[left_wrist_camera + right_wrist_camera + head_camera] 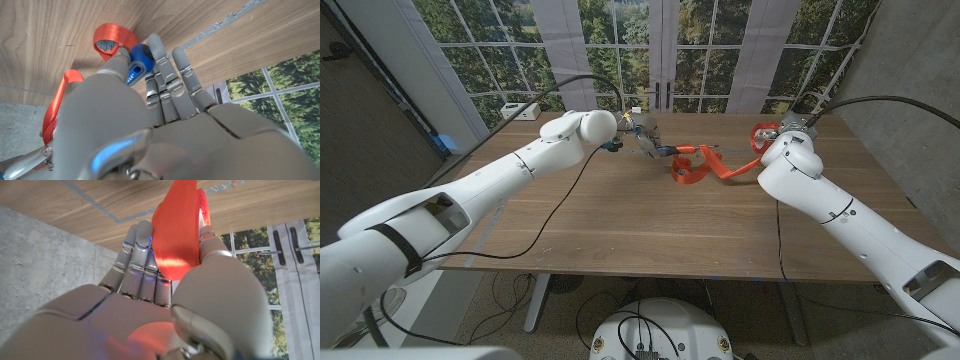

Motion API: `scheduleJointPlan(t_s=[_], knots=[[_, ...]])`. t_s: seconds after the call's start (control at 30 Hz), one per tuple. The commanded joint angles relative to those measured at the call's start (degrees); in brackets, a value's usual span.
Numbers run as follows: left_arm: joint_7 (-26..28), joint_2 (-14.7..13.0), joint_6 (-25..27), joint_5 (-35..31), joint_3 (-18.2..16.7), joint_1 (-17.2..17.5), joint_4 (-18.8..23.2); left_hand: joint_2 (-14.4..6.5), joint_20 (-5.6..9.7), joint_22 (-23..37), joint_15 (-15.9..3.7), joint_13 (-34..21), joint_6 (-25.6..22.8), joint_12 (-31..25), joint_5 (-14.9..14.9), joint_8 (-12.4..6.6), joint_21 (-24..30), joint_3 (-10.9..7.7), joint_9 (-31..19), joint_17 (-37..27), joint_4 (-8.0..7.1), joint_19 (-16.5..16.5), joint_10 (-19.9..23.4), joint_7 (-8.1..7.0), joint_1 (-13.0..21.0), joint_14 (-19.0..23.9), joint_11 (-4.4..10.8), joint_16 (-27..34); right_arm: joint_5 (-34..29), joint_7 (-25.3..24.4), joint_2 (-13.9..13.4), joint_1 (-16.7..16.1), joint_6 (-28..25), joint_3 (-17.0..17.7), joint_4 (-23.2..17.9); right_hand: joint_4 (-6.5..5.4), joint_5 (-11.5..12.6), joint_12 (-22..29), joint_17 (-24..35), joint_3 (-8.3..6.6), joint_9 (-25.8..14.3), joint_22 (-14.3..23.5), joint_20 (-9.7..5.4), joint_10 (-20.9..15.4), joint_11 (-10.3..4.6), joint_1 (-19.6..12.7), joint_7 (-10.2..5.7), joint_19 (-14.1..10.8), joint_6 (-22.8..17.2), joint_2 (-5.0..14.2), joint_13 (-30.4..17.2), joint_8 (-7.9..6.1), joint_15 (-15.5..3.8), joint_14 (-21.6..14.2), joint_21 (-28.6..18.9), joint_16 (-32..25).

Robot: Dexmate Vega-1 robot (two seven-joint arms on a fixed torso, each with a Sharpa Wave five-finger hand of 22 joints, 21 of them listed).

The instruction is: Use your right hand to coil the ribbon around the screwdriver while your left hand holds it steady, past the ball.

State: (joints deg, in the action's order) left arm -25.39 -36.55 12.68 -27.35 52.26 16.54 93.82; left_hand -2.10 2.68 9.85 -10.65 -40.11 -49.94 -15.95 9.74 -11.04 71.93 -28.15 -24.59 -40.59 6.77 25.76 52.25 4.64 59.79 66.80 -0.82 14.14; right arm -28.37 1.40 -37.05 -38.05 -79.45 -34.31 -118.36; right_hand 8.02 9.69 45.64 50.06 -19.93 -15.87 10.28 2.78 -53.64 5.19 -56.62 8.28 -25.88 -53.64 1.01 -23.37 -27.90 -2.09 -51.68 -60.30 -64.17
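At the far side of the desk (620,225), the left hand (642,130) grips the screwdriver (136,64) by its blue handle, fingers wrapped over it, arm stretched long across the wood. Orange ribbon (705,166) loops just beside that hand and trails across to the right hand (782,130), which holds the ribbon's roll (180,227) between thumb and fingers, raised above the desk's far right corner with the forearm bent in from the side.

Both arms reach far across, left hand (642,128) and right hand (780,128) each closed in a grip.
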Motion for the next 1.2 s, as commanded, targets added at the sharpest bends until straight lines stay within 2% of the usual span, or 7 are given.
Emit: scheduleJointPlan(t_s=[0.03,0.33,0.6,0.67,1.0,1.07,1.2], knots=[[-1.0,-0.6,2.6,-8.4,1.9,0.7,3.2,-4.6,0.19,0.2,-2.62,0.6,-7.7,0.4,0.2,-0.47,-0.3,-2.73,0.2,0.2,2.66,-0.4,10.3,-6.91,5.5,0.5,10.50,-0.4,-26.2,40.6,2.4,3.4,-0.5,-1.6,8.1,0.51,0.4,3.2,-0.1,-0.22,-8.1,0.1,-0.03,-3.6,-3.55,-5.3,-2.92,-0.1,-10.4,5.77,-5.2,-2.74,-7.55,-0.1,-0.4,0.1],[-3.5,-0.6,2.3,-14.1,3.1,1.0,4.4,-4.4,-0.24,0.2,-2.61,1.8,-7.8,1.1,0.2,-0.50,-0.7,-2.37,0.8,0.5,2.61,-1.3,10.9,-7.03,5.5,0.1,10.41,-0.5,-23.9,53.9,-1.4,10.8,-0.5,-8.9,13.8,0.55,0.4,3.2,-0.6,0.14,-8.1,0.0,0.11,-3.4,-3.45,-5.4,-2.91,-0.2,-10.4,6.03,-5.2,-2.66,-7.47,0.0,-0.5,-0.1],[-5.4,-0.4,2.4,-18.4,3.6,1.2,4.8,-3.8,-0.22,0.2,-2.77,2.9,-8.1,1.7,0.2,-0.62,-0.9,-1.97,1.2,1.0,2.87,-1.3,11.5,-7.19,5.8,0.2,10.27,-0.6,-18.1,51.2,-2.7,13.5,-0.5,-12.8,14.7,0.52,0.4,3.1,-0.8,0.41,-8.2,0.0,0.19,-2.9,-3.46,-5.4,-2.87,0.0,-10.1,6.20,-5.3,-2.63,-7.33,0.2,-0.6,-0.3],[-5.2,-0.2,2.7,-19.4,3.5,1.5,4.9,-3.7,-0.21,0.2,-2.78,3.2,-8.2,1.9,0.2,-0.62,-0.9,-1.85,1.3,1.2,2.92,-1.4,11.7,-7.12,6.0,0.2,10.32,-0.7,-17.2,53.0,-3.4,15.7,-0.5,-15.5,15.6,0.52,0.4,3.1,-0.7,0.46,-8.2,0.0,0.19,-2.9,-3.59,-5.4,-2.93,-0.1,-10.1,6.26,-5.2,-2.62,-7.44,0.3,-0.6,-0.4],[-7.7,0.1,2.7,-23.8,3.7,1.6,5.6,-2.8,-0.05,0.3,-2.94,4.7,-7.9,2.8,0.1,-0.48,-1.1,-1.17,1.9,2.0,3.20,-1.5,11.8,-7.38,6.6,0.2,10.51,-0.8,-15.7,52.1,-3.3,16.6,-0.5,-16.8,15.8,0.29,0.4,3.0,-1.0,0.96,-7.8,0.1,0.29,-2.5,-3.83,-5.1,-3.42,-0.1,-9.8,6.45,-5.2,-2.21,-7.71,0.5,-0.7,-0.6],[-8.0,0.2,2.5,-24.1,3.4,1.8,5.5,-2.3,-0.18,0.3,-2.98,5.3,-6.8,3.5,0.1,-0.13,-1.2,-0.73,2.1,2.4,3.23,-1.8,11.1,-7.43,7.0,-0.5,10.98,-1.2,-14.8,50.8,-3.3,16.2,-0.5,-16.3,15.4,0.14,0.4,2.6,-1.2,1.22,-7.6,0.1,0.28,-1.8,-4.16,-4.9,-3.66,-0.1,-9.4,6.48,-5.1,-1.97,-7.83,0.7,-0.7,-0.6],[-9.5,0.5,2.2,-23.8,3.0,1.6,5.3,-1.5,-1.36,0.4,-2.80,7.5,-0.4,5.7,0.3,0.75,-2.3,1.96,3.1,5.3,1.67,-4.8,3.7,-8.16,5.8,-6.7,10.45,-3.3,-13.2,51.7,-4.2,17.9,-0.5,-18.4,15.4,-0.36,0.4,1.1,-3.8,1.83,-6.8,0.0,0.34,0.5,-4.52,-4.0,-5.21,-0.1,-6.6,6.93,-3.9,-0.51,-7.97,2.1,-0.8,1.3]])
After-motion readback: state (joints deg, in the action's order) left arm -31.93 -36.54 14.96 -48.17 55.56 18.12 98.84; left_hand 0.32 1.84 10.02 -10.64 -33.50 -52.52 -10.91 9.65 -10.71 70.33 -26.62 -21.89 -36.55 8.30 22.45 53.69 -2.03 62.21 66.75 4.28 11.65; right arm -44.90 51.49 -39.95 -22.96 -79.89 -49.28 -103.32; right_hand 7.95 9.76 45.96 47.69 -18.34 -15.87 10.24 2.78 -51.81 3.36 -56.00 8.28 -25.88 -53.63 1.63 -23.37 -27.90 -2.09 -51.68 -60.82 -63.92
